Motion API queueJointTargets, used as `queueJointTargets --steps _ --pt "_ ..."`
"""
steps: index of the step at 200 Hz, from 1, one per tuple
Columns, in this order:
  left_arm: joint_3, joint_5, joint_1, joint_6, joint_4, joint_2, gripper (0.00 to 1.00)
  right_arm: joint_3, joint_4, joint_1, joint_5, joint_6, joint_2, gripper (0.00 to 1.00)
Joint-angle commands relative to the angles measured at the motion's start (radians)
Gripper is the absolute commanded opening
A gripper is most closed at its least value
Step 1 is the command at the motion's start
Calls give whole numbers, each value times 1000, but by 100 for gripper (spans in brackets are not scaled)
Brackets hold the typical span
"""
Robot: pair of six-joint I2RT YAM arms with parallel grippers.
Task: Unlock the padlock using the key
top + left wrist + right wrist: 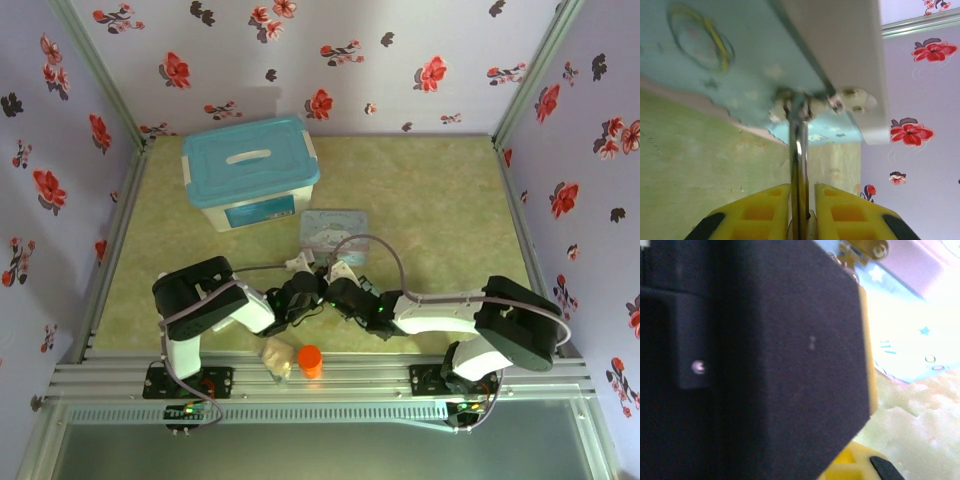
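Observation:
Between my two arms, the left gripper [316,288] and right gripper [336,284] meet tip to tip just in front of the pale blue tin [335,229]. In the left wrist view my left gripper [802,189] is shut on the padlock [799,150], seen edge-on as a shiny gold-silver strip reaching up to a small metal cluster. In the right wrist view the tin's brass clasp [862,249] sticks out past the left gripper's dark body [765,360]. One yellow finger [852,466] of my right gripper shows at the bottom. The key is hidden.
A large white box with a teal lid [250,170] stands at the back left. An orange cylinder [310,360] and a beige lump [278,357] sit at the near edge. Flowered walls close in three sides; green tabletop [440,200] lies between them.

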Motion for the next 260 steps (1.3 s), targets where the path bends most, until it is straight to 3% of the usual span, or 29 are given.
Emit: queueJointTargets --steps 1,19,26,57,79,93,175,229,260 --pt "-14 27 -11 13 72 -32 0 -73 163 -72 -148 75 -60 3" --pt "-19 28 -11 17 70 -30 0 -166 334 -179 -404 146 -108 3" --pt "-19 30 -11 21 67 -30 0 -182 364 -201 -447 159 -115 4" --pt "-16 29 -9 37 51 -30 0 -196 353 -231 -504 188 -131 9" --pt "-15 29 -6 54 18 -38 0 -272 453 -288 -563 289 -155 14" --pt "-14 29 -2 70 -23 -52 0 -333 516 -330 -604 365 -192 23" --pt "18 63 34 178 -245 -98 0 -358 175 -368 -428 385 -519 52" --pt "151 83 56 377 -699 -180 0 -310 159 -368 -404 368 -431 56" --pt "168 78 78 420 -811 -180 1 -276 131 -369 -368 386 -380 55"
